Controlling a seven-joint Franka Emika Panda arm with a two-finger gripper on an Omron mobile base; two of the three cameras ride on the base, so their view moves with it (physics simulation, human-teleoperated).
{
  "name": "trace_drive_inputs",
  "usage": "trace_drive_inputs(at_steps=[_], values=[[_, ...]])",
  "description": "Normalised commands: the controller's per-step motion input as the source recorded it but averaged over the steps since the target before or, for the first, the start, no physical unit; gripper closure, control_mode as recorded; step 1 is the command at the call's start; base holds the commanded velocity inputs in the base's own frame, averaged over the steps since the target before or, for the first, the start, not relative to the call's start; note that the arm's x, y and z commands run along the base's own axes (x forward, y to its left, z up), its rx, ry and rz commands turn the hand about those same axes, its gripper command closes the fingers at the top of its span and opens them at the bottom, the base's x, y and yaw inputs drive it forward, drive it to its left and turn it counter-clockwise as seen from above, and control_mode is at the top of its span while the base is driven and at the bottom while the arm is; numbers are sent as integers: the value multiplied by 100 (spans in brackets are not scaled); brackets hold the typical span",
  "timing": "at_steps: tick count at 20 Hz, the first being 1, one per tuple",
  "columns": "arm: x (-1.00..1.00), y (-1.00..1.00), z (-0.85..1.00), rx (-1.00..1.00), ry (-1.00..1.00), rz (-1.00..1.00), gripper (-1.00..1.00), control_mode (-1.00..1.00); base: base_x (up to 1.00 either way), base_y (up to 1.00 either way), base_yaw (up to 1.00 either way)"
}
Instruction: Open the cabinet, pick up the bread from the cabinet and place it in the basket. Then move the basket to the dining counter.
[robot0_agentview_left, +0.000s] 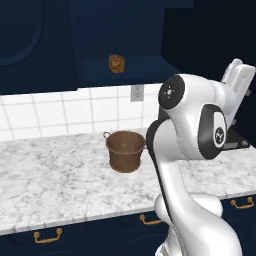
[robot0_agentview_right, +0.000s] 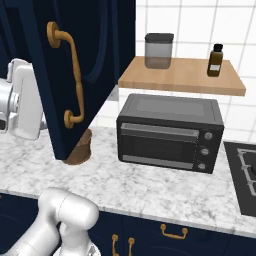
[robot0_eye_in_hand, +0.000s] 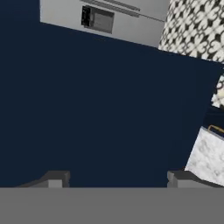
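One bread (robot0_agentview_left: 116, 63) sits on the shelf of the open cabinet (robot0_agentview_left: 125, 70), above and just left of the basket (robot0_agentview_left: 125, 150). That basket stands upright on the marble counter (robot0_agentview_left: 55, 175), in front of the tiled wall. From the right base view, the cabinet's door stands swung out, its brass handle (robot0_agentview_right: 70, 75) facing the camera — the black toaster oven (robot0_agentview_right: 170, 132) stands beside it. Spread wide and holding nothing, the tool (robot0_eye_in_hand: 118, 178) faces the navy door panel.

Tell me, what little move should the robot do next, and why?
Probably reach up to the bread on the cabinet shelf. The cabinet door already hangs open, the bread sits in plain sight, and the basket waits empty on the counter below. The gripper holds nothing.
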Motion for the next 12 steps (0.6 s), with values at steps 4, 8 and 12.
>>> trace_drive_inputs(at_steps=[4,8,12], values=[[-27,83,0,8,-23,1,-100,-100,0,0,0],[-13,100,20,0,-3,21,-100,-100,0,0,0],[-4,69,33,0,20,51,-100,-100,0,0,0]])
